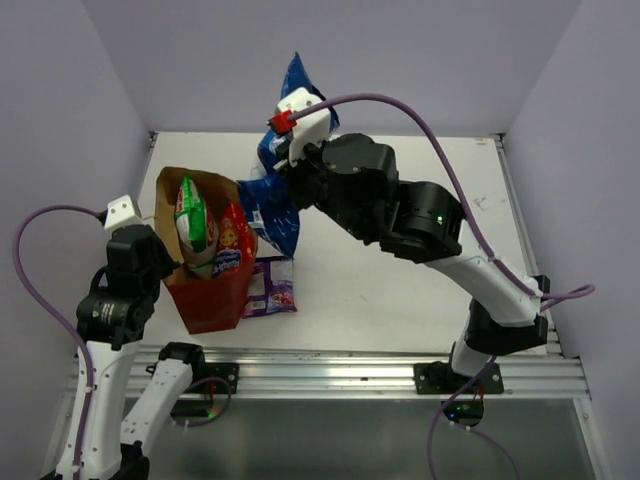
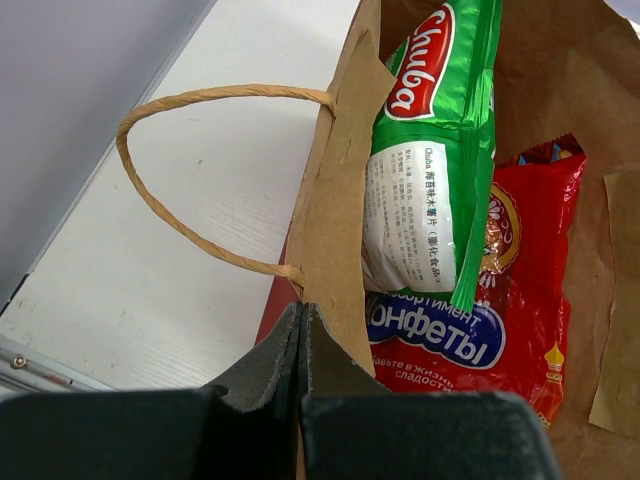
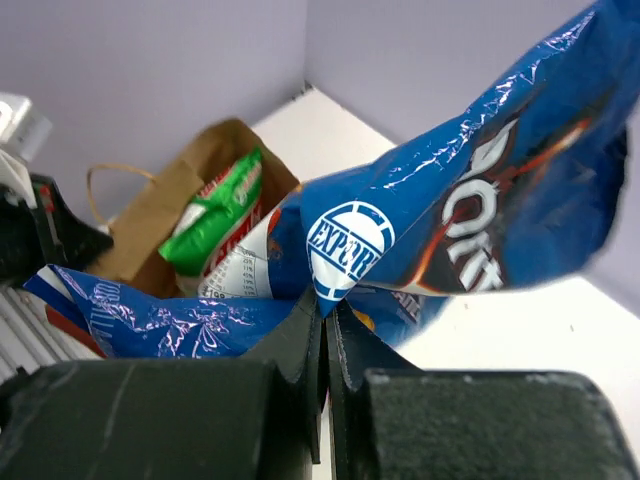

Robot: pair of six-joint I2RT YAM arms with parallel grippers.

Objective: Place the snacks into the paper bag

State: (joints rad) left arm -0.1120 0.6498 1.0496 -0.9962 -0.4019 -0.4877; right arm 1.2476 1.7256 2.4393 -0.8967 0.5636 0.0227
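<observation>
The paper bag [image 1: 205,305] stands open at the left, with the green-white chip bag [image 1: 192,222] and the red snack-mix bag [image 1: 234,245] inside. My left gripper [image 1: 172,268] is shut on the bag's left rim [image 2: 335,200], beside a string handle [image 2: 180,100]. The left wrist view also shows the green bag [image 2: 430,150] and the red bag [image 2: 520,280]. My right gripper [image 1: 287,172] is shut on the blue snack bag [image 1: 275,205] marked "EXPERT" and holds it in the air just right of the bag's opening, pinching a fold [image 3: 350,250] between the fingers [image 3: 327,310]. The small purple packet [image 1: 270,287] lies on the table against the bag's right side.
The white table [image 1: 400,290] is walled in lilac at the back and on both sides. A metal rail [image 1: 330,365] runs along the near edge. The right arm's purple cable [image 1: 440,150] arcs over the back right of the table.
</observation>
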